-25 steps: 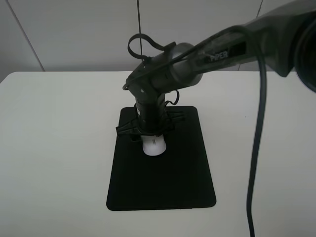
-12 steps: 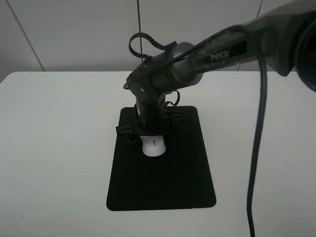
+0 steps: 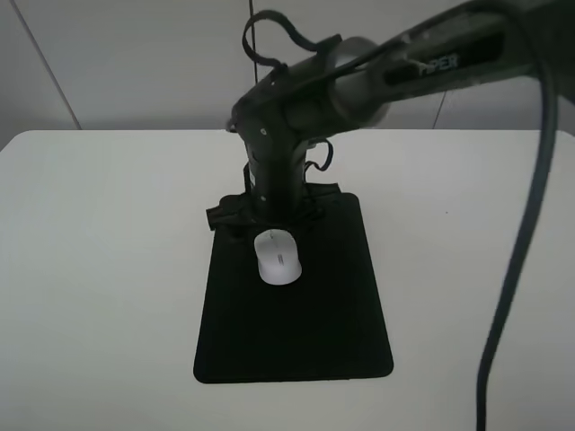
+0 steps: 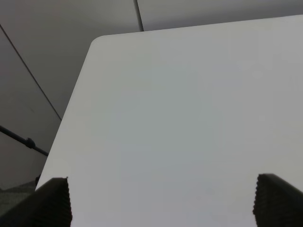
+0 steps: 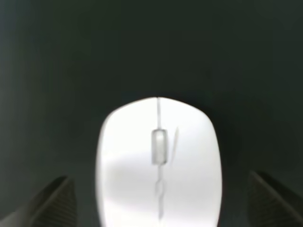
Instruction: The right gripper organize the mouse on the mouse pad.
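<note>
White table (image 3: 108,269), open tabletop around flat black rectangular mouse pad (image 3: 296,332). Small white oval mouse (image 3: 278,257) on pad's far half, between black right gripper (image 3: 274,215) jaws, spread wide, not touching. Left gripper (image 4: 161,203) jaws apart.

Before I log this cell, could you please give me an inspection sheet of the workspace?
Surface: white table.
Job's things: white mouse lies on the black mouse pad, nearer its far end.
Clutter: nothing seen.
Grippers: right gripper above the mouse, jaws wide open, not touching it; left gripper open over bare table.
Cables: black loop on the right arm; thick cable hanging at the right edge.
Surroundings: pale wall behind.
</note>
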Controlling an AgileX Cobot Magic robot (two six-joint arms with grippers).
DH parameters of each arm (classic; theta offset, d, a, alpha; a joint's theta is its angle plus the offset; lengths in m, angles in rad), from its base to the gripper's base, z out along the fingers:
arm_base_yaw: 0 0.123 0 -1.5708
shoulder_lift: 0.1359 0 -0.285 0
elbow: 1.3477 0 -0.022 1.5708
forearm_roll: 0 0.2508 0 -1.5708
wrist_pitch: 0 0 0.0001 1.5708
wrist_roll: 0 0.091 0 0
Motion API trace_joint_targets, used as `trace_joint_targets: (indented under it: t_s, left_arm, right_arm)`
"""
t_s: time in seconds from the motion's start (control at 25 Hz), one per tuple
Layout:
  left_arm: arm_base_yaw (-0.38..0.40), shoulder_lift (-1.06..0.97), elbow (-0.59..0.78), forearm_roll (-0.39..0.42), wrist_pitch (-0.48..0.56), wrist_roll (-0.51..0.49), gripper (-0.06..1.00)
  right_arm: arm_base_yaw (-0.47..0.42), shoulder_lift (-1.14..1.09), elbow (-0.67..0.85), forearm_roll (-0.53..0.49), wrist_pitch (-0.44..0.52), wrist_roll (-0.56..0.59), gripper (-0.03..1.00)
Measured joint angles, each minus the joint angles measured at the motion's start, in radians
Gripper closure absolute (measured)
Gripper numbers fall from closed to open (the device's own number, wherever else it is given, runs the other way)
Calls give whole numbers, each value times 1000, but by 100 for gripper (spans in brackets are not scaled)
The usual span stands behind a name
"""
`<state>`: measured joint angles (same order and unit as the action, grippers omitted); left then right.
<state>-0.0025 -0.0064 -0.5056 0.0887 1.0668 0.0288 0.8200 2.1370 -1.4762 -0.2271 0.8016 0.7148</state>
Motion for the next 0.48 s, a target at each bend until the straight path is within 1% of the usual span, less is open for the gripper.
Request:
trace_joint_targets:
  t_s: [0.12,0.28,0.4,0.48]
  left_arm:
    - [0,0,0,0,0,0,16]
    - [0,0,0,0,0,0,16]
    - [0,0,0,0,0,0,16]
    - [0,0,0,1,0,0,16]
  right_arm:
    - [-20,-60,0,47,16,-76,25]
    - [-75,-105,6,55,64,-153,25]
    - [-139,-151,71,58,67,-184,25]
    - [-195,-201,154,77,32,-202,25]
